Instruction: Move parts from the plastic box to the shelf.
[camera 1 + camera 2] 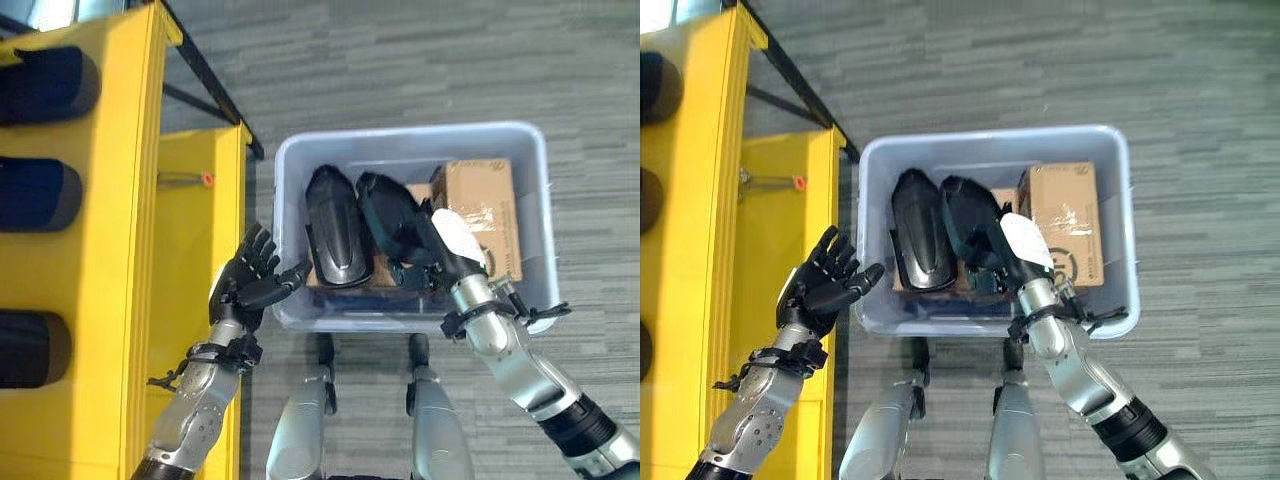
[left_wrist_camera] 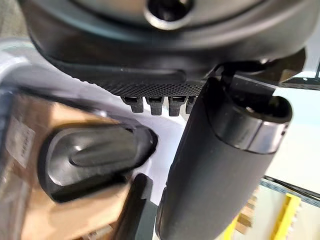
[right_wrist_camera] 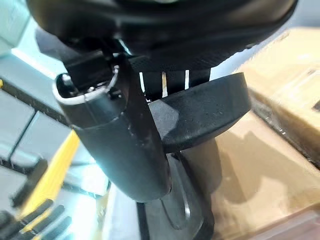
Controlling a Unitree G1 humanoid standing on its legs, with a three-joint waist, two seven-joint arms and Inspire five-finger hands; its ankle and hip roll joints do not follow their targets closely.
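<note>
We look down on a floor (image 1: pixel 420 60) of grey carpet with a fine striped weave. On the robot's left stands a yellow shelf (image 1: pixel 120 200) of smooth painted metal; rounded dark parts (image 1: pixel 40 85) lie in its tiers, and a black frame bar (image 1: pixel 205 70) runs diagonally behind it.

A pale blue-grey plastic box (image 1: pixel 285 170), rectangular with rounded corners and translucent walls, sits on the floor beside the shelf. Inside it we see two glossy black moulded parts: a left part (image 1: pixel 335 240), elongated and shell-shaped, and a middle part (image 1: pixel 385 220) next to it. A brown cardboard carton (image 1: pixel 480 200) sealed with clear tape fills the box's right side.

The left hand (image 1: pixel 250 280) hovers between the shelf and the box's near left corner, fingers spread and relaxed, grasping nothing; its wrist view looks past the thumb (image 2: pixel 215 165) at a black part (image 2: pixel 95 157) lying on cardboard.

The right hand (image 1: pixel 1008 250), its back in a white cover, reaches into the box at the middle part. In its wrist view a black part (image 3: pixel 200 115) lies against the fingers, beside the thumb (image 3: pixel 120 145), and the fingers are closed on it.
</note>
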